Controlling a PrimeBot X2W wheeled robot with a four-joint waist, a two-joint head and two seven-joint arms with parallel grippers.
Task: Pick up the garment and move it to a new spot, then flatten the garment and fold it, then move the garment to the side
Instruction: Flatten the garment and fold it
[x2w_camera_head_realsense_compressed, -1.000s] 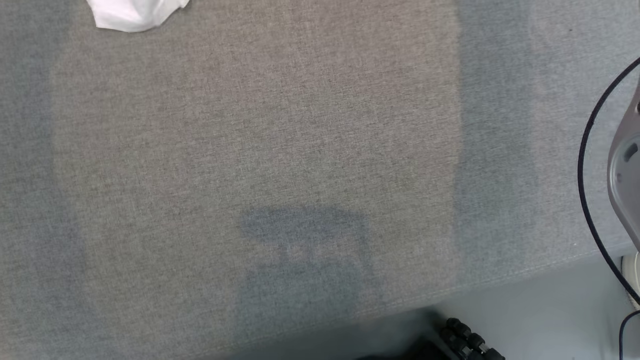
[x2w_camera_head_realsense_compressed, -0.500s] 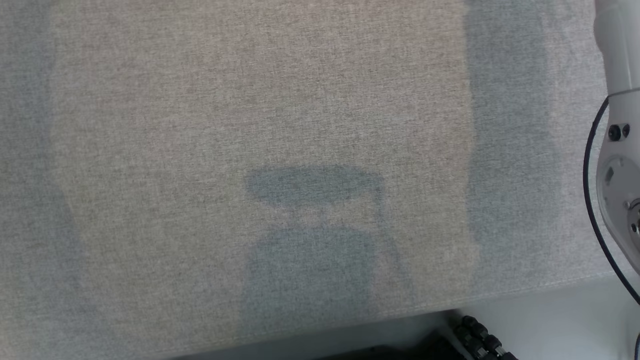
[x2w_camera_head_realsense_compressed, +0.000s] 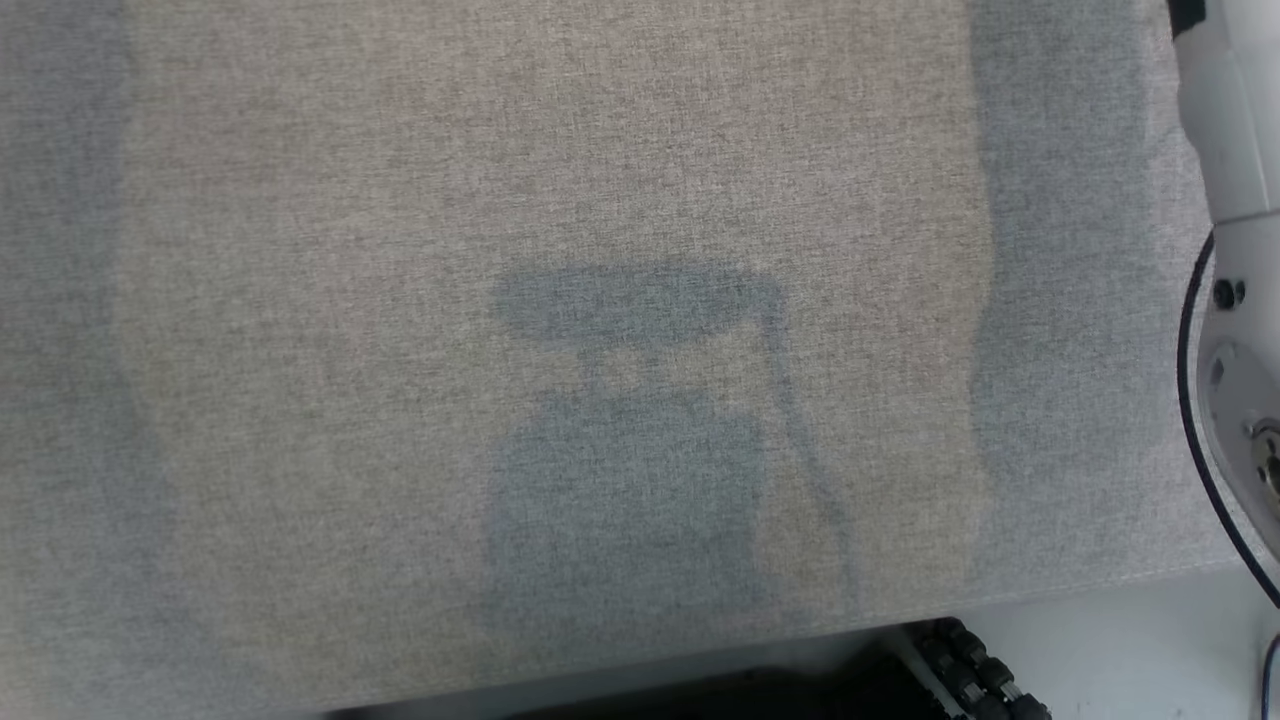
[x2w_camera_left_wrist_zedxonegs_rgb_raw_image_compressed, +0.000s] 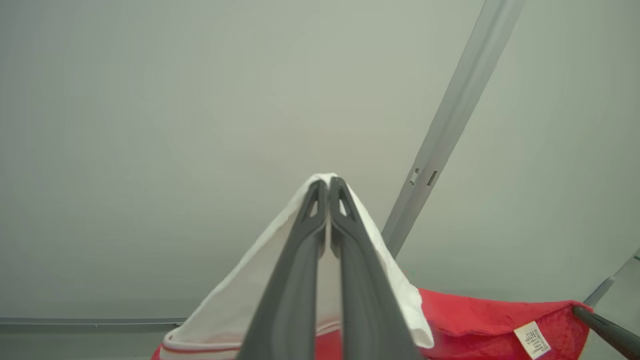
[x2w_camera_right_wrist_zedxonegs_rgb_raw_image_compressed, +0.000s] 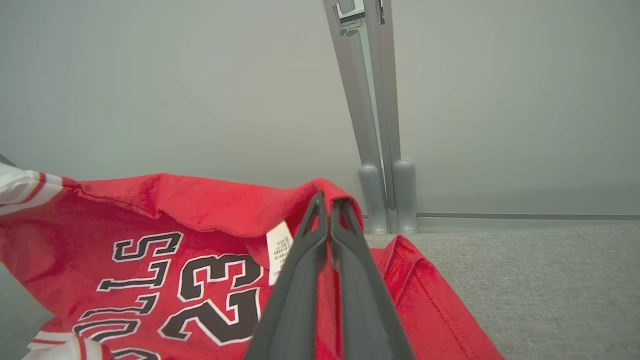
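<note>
The garment (x2w_camera_right_wrist_zedxonegs_rgb_raw_image_compressed: 200, 235) is a red jersey with black and white lettering, the number 23 and white sleeves. It hangs lifted above the grey cloth surface (x2w_camera_right_wrist_zedxonegs_rgb_raw_image_compressed: 540, 280). My right gripper (x2w_camera_right_wrist_zedxonegs_rgb_raw_image_compressed: 330, 200) is shut on its red edge near a white label (x2w_camera_right_wrist_zedxonegs_rgb_raw_image_compressed: 280, 250). My left gripper (x2w_camera_left_wrist_zedxonegs_rgb_raw_image_compressed: 328, 182) is shut on a white sleeve (x2w_camera_left_wrist_zedxonegs_rgb_raw_image_compressed: 250, 290), and the red body (x2w_camera_left_wrist_zedxonegs_rgb_raw_image_compressed: 480, 325) stretches away to the right. In the left wrist view, a dark finger (x2w_camera_left_wrist_zedxonegs_rgb_raw_image_compressed: 605, 330) holds the far red corner. In the head view, my pale right forearm (x2w_camera_head_realsense_compressed: 1240, 300) stands at the right edge.
The grey cloth-covered table (x2w_camera_head_realsense_compressed: 400, 200) carries my shadow (x2w_camera_head_realsense_compressed: 630, 480) in its middle. Its front edge runs along the bottom, with pale floor (x2w_camera_head_realsense_compressed: 1120, 640) and black base parts (x2w_camera_head_realsense_compressed: 970, 670) beyond. A black cable (x2w_camera_head_realsense_compressed: 1195, 420) loops by the forearm. Grey posts (x2w_camera_right_wrist_zedxonegs_rgb_raw_image_compressed: 380, 150) rise behind the table.
The head camera has shifted. The white bit of garment at the top left has left the picture, more of the right forearm shows at the right edge, and the shadow sits higher and larger.
</note>
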